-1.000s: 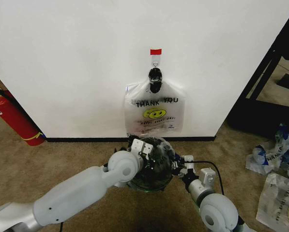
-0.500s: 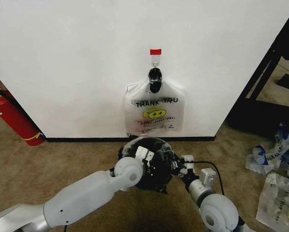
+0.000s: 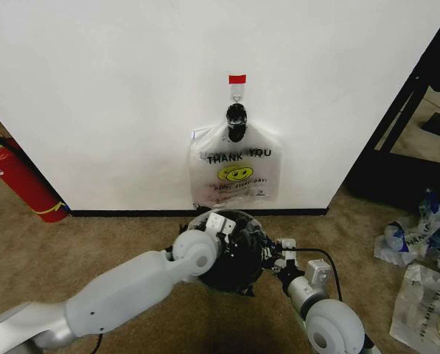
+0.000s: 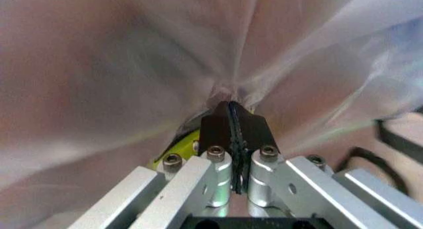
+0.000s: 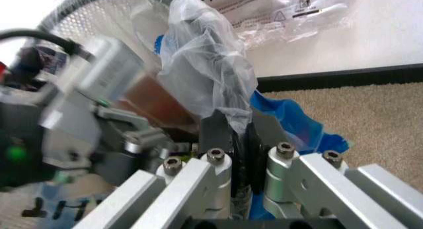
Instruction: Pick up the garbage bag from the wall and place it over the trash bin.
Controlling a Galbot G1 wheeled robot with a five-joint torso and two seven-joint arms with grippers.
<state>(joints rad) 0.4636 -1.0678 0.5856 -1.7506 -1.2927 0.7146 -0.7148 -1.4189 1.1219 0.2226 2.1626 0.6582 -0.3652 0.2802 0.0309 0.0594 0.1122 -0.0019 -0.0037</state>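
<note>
Progress: the thin translucent white plastic garbage bag with blue patches (image 5: 218,75) is off the wall and down at the small round black wire-mesh trash bin (image 3: 231,254); both grippers pinch it there. I judge the pick-up done and the spreading over the rim underway.

Left to do: in the head view the bin's dark mouth looks mostly uncovered, so the film seems drawn over only part of the rim (how much rim is covered I cannot tell).

Wall: the plain white painted wall (image 3: 116,96) carries a second white "THANK YOU" smiley bag (image 3: 236,171) on the small hook under a red tape strip (image 3: 236,79); it hangs just above and behind the bin.

Left gripper (image 4: 230,112): black pads pressed together on a gathered pleat of film, which fans out taut from the pinch. In the head view it sits over the middle of the bin's mouth, the grey forearm reaching in from the lower left.

Right gripper (image 5: 242,125): pads closed on a bunched fold of white film, blue plastic draped beside it. It holds at the bin's right side, wrist bent inward toward the left gripper (the two are near each other).

Bystander: a red fire extinguisher (image 3: 21,181) leans on the wall, well apart to the left.
</note>
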